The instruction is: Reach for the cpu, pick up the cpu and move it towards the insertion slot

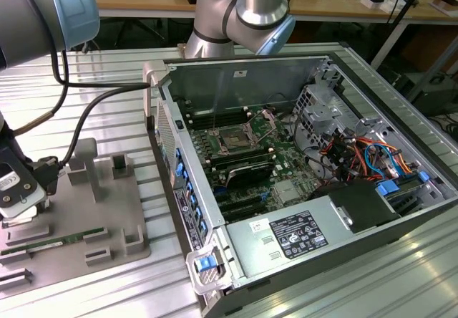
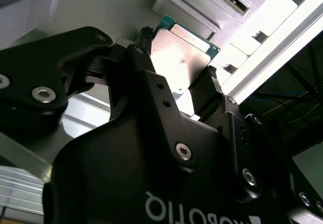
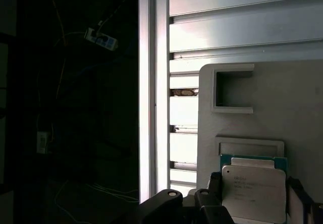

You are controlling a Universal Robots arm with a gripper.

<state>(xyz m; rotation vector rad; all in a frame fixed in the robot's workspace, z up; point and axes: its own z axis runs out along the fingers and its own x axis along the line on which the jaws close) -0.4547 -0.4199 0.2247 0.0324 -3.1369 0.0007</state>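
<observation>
Tray: the grey tray (image 1: 107,203) sits on the slatted tabletop (image 1: 93,74), on the exterior view's left, just beside the open PC case (image 1: 236,74). It has raised blocks and pockets all over it. A long green memory stick (image 1: 43,244) lies in a slot along its near side.

cpu: the cpu (image 3: 255,193) is at a framed pocket on the tray, metal lid up. In both wrist views a bit of green board edge peeks out along one side.

End effector: from my seat the end effector (image 2: 179,57) is down at the tray. Its black fingers (image 2: 206,90) press against two opposite edges of the cpu, so it's clamped on it as far as I can see.

Hard to tell: I honestly can't say whether the chip is lifted or sitting in the pocket. The first wrist view cuts off its lower part.

Case: the insertion slot (image 1: 236,139) is mid-motherboard, with a shiny metal frame around a dark centre. It's well apart from the cpu, and the case's side wall stands between them. There's a power supply (image 1: 300,232) in the near corner, and orange and blue wires (image 1: 358,153) bunched on the exterior view's right.

Edges and room: the tray lies close to the tabletop's edge rail (image 3: 154,82), and it's dark beyond that. The case top is open. The arm (image 1: 250,3) rises behind the case, and a black cable (image 1: 93,107) droops over the tray toward the end effector.
</observation>
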